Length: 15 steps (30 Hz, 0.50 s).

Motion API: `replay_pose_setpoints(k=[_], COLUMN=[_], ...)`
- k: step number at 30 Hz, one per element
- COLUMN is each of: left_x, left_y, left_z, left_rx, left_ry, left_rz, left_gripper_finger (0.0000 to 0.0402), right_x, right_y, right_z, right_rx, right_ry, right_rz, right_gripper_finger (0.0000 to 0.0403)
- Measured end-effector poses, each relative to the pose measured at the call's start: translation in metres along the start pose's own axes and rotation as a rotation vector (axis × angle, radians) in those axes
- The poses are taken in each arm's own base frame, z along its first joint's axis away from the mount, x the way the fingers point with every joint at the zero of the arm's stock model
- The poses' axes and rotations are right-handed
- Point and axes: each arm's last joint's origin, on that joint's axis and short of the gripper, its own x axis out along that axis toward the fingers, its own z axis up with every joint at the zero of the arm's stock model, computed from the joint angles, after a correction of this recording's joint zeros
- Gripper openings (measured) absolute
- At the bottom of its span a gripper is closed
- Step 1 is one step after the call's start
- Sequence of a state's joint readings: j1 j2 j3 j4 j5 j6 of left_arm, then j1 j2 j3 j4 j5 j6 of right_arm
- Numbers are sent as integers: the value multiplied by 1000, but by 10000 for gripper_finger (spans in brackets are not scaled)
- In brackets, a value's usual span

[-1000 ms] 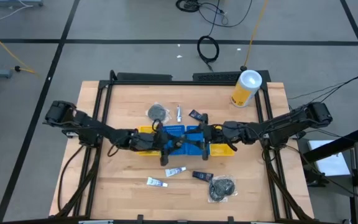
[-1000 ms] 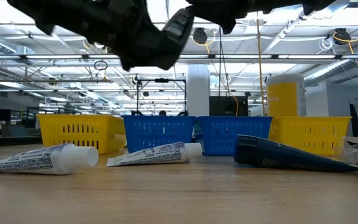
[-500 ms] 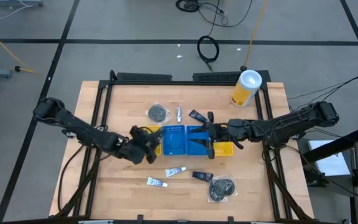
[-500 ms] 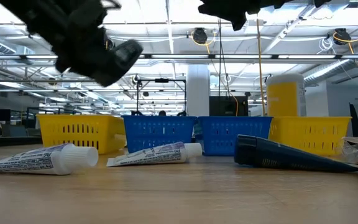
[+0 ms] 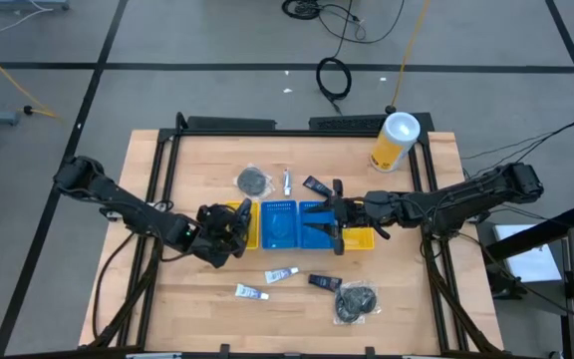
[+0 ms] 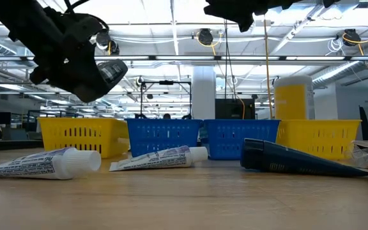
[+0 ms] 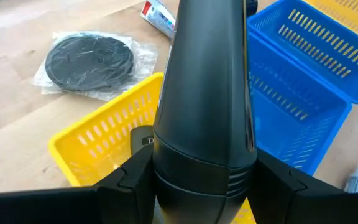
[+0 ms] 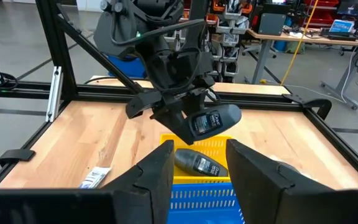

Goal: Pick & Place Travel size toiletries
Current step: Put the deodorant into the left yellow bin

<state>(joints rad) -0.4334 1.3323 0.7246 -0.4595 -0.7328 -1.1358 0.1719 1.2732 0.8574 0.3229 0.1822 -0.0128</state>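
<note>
**Left arm swings back over the yellow bin with a bottle**

A second ago both grippers were crowded over the blue bins. Now my left gripper (image 5: pixel 229 225) has pulled away to the left and hangs over the left yellow bin (image 5: pixel 250 235). Its fingers are clamped on a navy bottle (image 8: pixel 209 121), a smooth, dark, tapered thing with a small label. I judge this to be the carry-and-drop step, with the release still to come. A second bottle (image 8: pixel 199 163) already lies in that bin, so sorting is partly done.

The bins are hard slotted plastic, set in a row across the table's middle. Towards the far edge lie a round dark bundle (image 5: pixel 253 180) in crinkly clear wrap, a small white tube (image 5: pixel 286 180) and a navy packet (image 5: pixel 315 185). Near the front edge lie two soft white tubes (image 5: pixel 280 274), another navy packet (image 5: pixel 324 282) and another wrapped bundle (image 5: pixel 356 301).

My right gripper (image 5: pixel 339 215) waits over the right blue bin (image 5: pixel 317 227), fingers spread and empty.
</note>
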Motion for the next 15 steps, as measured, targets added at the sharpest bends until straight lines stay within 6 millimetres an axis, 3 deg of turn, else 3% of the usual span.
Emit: replay_pose_setpoints(k=[8,15], left_x=[0,0], left_y=[0,0], left_z=[0,0], left_rx=[0,4], left_ry=[16,16], left_rz=[-6,-6], left_gripper_finger=[211,204], right_x=[0,0], right_y=[0,0], right_z=[0,0], right_rx=[0,0], right_ry=[0,1], right_rz=[0,0], right_gripper_finger=[135,134])
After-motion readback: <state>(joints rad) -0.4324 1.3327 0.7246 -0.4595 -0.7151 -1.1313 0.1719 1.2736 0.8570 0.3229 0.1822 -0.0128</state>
